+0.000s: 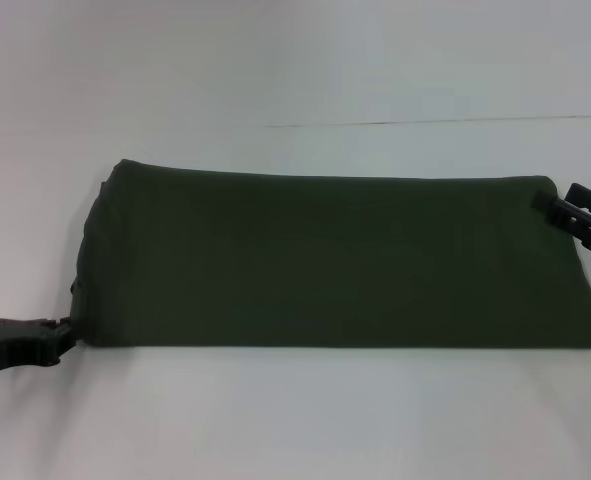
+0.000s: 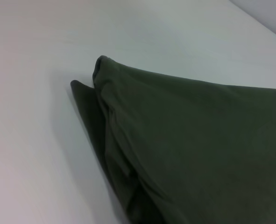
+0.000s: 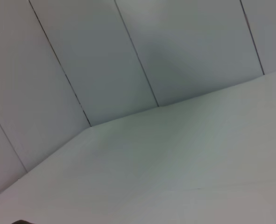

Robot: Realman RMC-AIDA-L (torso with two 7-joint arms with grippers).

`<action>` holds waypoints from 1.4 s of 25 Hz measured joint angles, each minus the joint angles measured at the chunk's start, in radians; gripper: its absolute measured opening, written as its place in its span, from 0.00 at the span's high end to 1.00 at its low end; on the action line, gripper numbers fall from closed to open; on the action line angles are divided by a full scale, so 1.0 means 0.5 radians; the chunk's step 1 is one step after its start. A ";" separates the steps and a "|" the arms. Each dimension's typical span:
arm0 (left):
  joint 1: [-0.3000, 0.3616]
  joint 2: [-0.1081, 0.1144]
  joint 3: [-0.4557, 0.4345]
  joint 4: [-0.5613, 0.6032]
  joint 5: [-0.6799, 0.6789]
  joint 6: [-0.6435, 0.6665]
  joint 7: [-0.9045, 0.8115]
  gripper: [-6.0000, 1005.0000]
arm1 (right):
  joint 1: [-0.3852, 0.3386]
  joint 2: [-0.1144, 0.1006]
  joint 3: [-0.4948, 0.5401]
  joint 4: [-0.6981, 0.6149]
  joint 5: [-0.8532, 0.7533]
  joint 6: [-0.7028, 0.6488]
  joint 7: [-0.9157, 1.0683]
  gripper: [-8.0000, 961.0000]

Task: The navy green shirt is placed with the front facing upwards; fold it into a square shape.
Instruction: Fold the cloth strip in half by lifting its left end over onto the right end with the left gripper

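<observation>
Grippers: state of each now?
Left gripper: at the shirt's near left corner, grip cannot be told.
Right gripper: at far right corner, open.

The scene is viewed from above and in front by the head camera. The shirt [image 1: 325, 260] is seen close up from its left end by the left wrist camera; only the table [image 3: 184, 177] and the wall panels [image 3: 128, 56] are seen by the right wrist camera.

A smooth white tabletop [image 1: 295, 420] filled the head view, with a thin dark seam [image 1: 435, 123] crossing its upper right. In the right wrist view, pale grey wall panels [image 3: 105, 60] divided by narrow dark lines rose behind it under soft, even light.
</observation>
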State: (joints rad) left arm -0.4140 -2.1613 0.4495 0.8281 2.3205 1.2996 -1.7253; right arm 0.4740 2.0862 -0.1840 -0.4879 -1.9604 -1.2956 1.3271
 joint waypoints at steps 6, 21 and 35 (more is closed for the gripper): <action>-0.001 0.000 -0.001 0.005 0.004 0.087 0.004 0.93 | -0.048 -0.007 -0.010 -0.025 -0.010 -0.005 0.009 0.23; 0.065 -0.003 -0.103 0.036 -0.008 0.411 0.106 0.98 | -0.351 -0.061 -0.022 -0.116 -0.192 -0.024 0.009 0.23; 0.037 0.002 -0.095 0.040 -0.030 0.404 0.107 0.97 | -0.270 -0.003 -0.023 -0.093 -0.352 0.080 0.021 0.27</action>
State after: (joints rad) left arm -0.3954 -2.1601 0.4020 0.8480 2.3055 1.5018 -1.6720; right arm 0.3392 2.0846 -0.1957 -0.5345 -2.1363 -1.2556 1.3378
